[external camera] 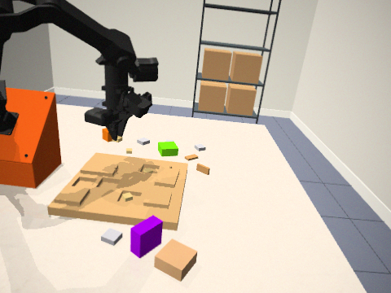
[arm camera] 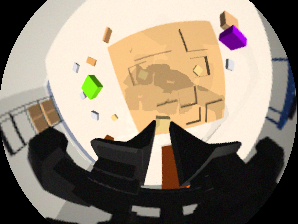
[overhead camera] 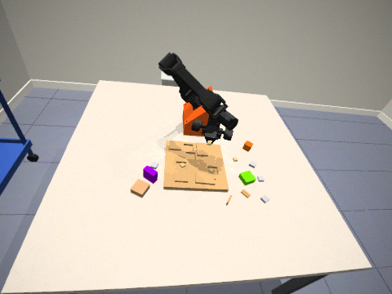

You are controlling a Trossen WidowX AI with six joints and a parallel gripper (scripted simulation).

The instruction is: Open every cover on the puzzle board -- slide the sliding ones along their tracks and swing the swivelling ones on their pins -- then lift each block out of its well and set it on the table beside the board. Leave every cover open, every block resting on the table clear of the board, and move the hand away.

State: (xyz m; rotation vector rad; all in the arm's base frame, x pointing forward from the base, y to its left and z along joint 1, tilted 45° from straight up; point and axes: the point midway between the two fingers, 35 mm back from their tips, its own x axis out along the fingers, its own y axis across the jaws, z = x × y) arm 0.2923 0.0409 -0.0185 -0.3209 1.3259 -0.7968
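The tan puzzle board (overhead camera: 180,184) (external camera: 102,216) (arm camera: 127,50) lies flat in front of the orange arm base (overhead camera: 191,119) (external camera: 24,138). Its covers look shifted, with open wells showing. A small tan block (external camera: 128,197) (arm camera: 197,70) sits in one well. My gripper (overhead camera: 211,140) (external camera: 118,137) (arm camera: 162,123) hangs above the board's back edge, near the corner on the orange cube's side. It is shut on a small tan block, held clear of the board. The held block shows plainly between the fingertips.
On one side of the board lie a purple block (overhead camera: 150,174) (external camera: 146,236) (arm camera: 233,36), a flat tan block (overhead camera: 140,188) (external camera: 176,259) and a grey tile (external camera: 112,236). On the other side lie a green block (overhead camera: 247,177) (external camera: 168,148) (arm camera: 91,86), an orange cube (overhead camera: 247,145) and several small tiles.
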